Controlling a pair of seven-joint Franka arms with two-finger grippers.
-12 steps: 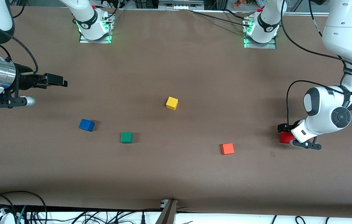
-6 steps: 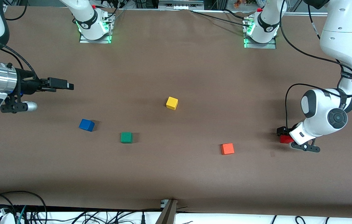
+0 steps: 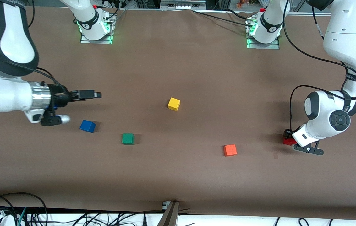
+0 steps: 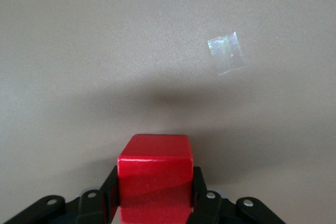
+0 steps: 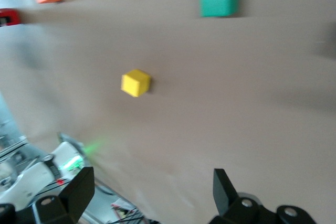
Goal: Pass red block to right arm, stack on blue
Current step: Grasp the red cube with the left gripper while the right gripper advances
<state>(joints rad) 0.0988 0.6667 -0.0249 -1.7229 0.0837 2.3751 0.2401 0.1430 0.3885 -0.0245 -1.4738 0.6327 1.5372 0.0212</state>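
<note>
The red block (image 3: pixel 288 141) sits on the table at the left arm's end, and my left gripper (image 3: pixel 287 136) is shut on it. In the left wrist view the red block (image 4: pixel 155 174) fills the gap between the two black fingers (image 4: pixel 108 195), which press its sides. The blue cube (image 3: pixel 87 126) lies toward the right arm's end. My right gripper (image 3: pixel 93 94) hovers over bare table beside the blue cube, pointing toward the table's middle. In the right wrist view the right gripper (image 5: pixel 152 184) is open with nothing between its fingers.
A green cube (image 3: pixel 128 138), a yellow cube (image 3: pixel 173 104) and an orange cube (image 3: pixel 230 150) lie spread between the blue and red ones. A small shiny tape patch (image 4: pixel 227 52) is stuck to the table near the red block. Cables hang along the table's front edge.
My left gripper has closed on the red block and settled lower around it. The right arm has swung toward the table's middle, its gripper still open.
</note>
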